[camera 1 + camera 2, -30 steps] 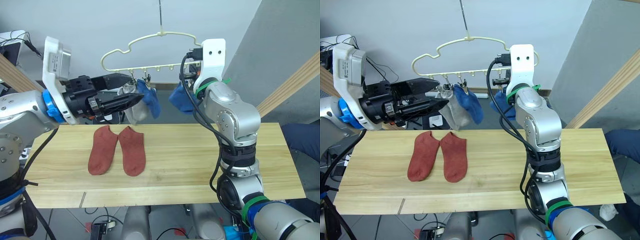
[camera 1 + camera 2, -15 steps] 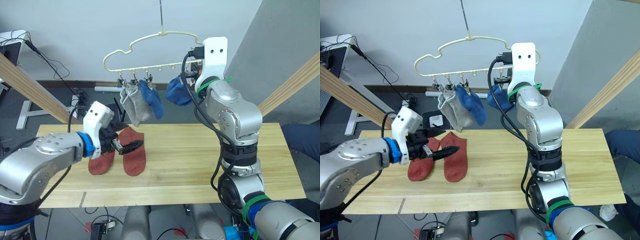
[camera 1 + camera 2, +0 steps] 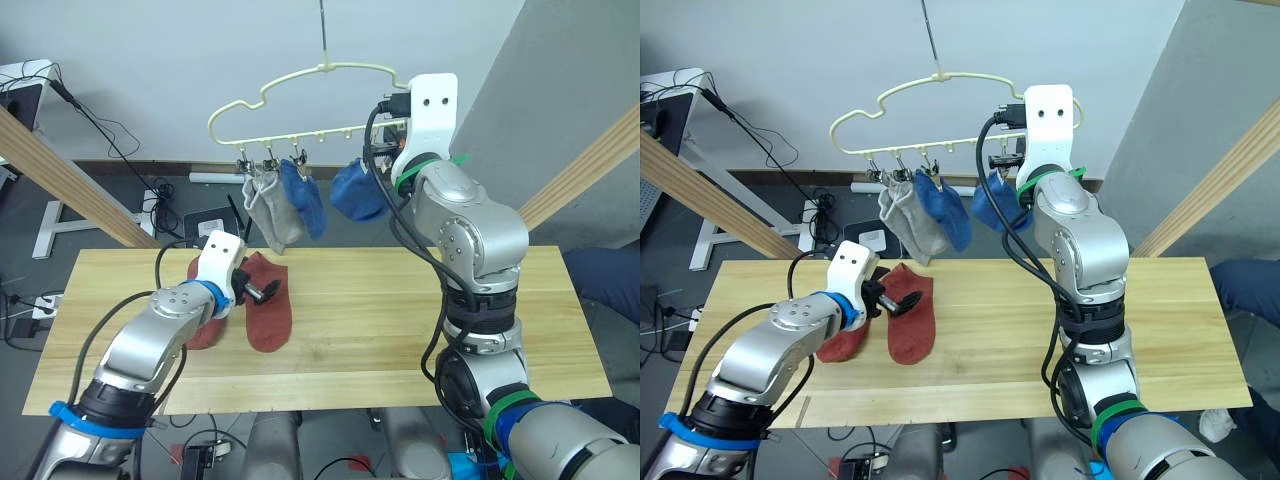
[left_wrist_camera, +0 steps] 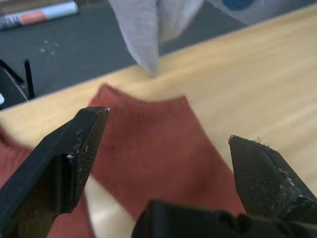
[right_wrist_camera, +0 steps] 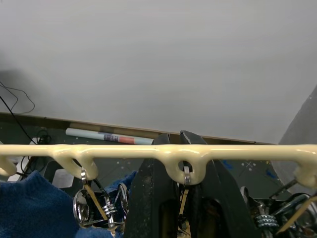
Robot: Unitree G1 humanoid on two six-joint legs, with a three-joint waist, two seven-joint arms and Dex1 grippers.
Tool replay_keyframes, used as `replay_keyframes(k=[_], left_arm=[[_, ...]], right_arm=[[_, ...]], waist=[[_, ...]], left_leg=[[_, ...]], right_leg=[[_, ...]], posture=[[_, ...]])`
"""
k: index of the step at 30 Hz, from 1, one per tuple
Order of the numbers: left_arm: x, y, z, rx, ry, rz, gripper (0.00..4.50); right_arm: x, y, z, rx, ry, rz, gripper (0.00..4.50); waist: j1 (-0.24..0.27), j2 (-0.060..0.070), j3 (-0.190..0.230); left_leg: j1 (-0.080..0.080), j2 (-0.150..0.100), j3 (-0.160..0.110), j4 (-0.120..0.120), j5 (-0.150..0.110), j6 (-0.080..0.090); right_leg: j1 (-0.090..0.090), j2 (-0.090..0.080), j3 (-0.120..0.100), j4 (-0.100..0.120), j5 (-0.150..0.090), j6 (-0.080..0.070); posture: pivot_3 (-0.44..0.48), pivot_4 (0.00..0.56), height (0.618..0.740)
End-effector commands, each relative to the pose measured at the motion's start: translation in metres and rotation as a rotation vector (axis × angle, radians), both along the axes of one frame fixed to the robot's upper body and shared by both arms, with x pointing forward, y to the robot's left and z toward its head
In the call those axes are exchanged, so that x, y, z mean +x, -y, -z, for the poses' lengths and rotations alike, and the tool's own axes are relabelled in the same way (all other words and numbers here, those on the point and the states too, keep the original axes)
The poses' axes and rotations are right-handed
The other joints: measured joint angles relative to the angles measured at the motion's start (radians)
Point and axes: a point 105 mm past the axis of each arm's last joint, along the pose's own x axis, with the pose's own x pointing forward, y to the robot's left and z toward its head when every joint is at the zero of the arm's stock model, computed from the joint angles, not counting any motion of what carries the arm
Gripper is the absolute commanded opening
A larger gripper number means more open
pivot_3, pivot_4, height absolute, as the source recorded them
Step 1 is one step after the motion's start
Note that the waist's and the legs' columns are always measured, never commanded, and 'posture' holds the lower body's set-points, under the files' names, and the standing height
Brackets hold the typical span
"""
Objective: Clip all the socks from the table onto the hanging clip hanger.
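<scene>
Head view, rust-red socks (image 3: 268,300): two, flat knit, on plank-grain table (image 3: 400,320), long axes near-to-far.
Head view, hanger (image 3: 300,100): cream plastic; grey socks (image 3: 268,212) and blue socks (image 3: 303,195) hang downward.
Left wrist view, left gripper (image 4: 168,148): jaws wide apart, empty, over red sock.
Right wrist view, right gripper (image 5: 181,178): at hanger bar; opening cannot be told.

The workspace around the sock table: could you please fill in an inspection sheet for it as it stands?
Surface: wooden table, planked, bare on the robot's right half.
Job's things: two rust-red socks lie flat on the table; two grey socks and two blue socks hang from the cream clip hanger.
Clutter: nothing seen on the table.
Hands: left hand open, poised over a red sock; right hand shut at the hanger bar.
Cables: floor cables behind the table.
Surroundings: slanted wooden beams, grey wall.
</scene>
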Motion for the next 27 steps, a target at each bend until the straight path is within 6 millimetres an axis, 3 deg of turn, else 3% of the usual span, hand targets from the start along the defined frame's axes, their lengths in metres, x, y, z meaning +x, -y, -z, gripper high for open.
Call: replay_keyframes(k=[1,5,12,19,23,27], left_arm=[[0.005,0.000,0.003,0.018,0.025,0.018,4.46],[0.019,-0.008,0.012,0.026,0.024,-0.032,4.46],[0.024,-0.015,0.026,0.012,-0.030,-0.060,4.46],[0.017,-0.015,0.054,0.052,-0.138,-0.049,4.46],[0.014,-0.013,0.059,0.066,-0.161,-0.028,4.46],[0.012,-0.012,0.061,0.084,-0.171,-0.012,3.55]], right_arm=[[-0.008,0.003,-0.015,0.020,0.062,0.013,0.00],[-0.010,0.006,-0.015,0.018,0.060,0.023,0.00],[-0.011,0.008,-0.013,0.016,0.052,0.036,0.00],[-0.012,0.009,-0.015,0.015,0.054,0.039,0.00],[-0.013,0.010,-0.015,0.014,0.054,0.043,0.00],[-0.014,0.011,-0.015,0.014,0.052,0.045,0.00]], waist=[[-0.002,0.000,0.000],[-0.002,0.000,0.000],[-0.006,0.000,0.000],[-0.013,0.000,0.000],[-0.013,0.000,0.000],[-0.016,0.000,0.000]], left_leg=[[0.000,0.000,0.000,0.000,0.000,0.000],[0.000,0.000,0.000,0.000,0.000,0.000],[0.000,0.000,0.000,0.000,0.000,0.000],[0.000,0.000,0.000,0.000,0.000,0.000],[0.001,0.000,0.000,0.000,0.000,0.000],[0.001,0.000,0.000,0.000,0.000,0.000]], right_leg=[[0.000,0.000,0.000,0.000,0.000,0.000],[0.000,0.000,0.000,0.000,0.000,0.000],[0.000,0.000,0.000,0.000,0.000,0.000],[0.001,0.000,0.000,0.000,0.000,0.000],[0.001,0.000,0.000,0.000,0.000,0.000],[0.001,0.000,0.000,0.000,0.000,0.000]], posture=[[-0.164,0.356,0.740],[-0.187,0.364,0.740],[-0.194,0.369,0.740],[-0.209,0.370,0.740],[-0.217,0.369,0.740],[-0.219,0.368,0.740]])
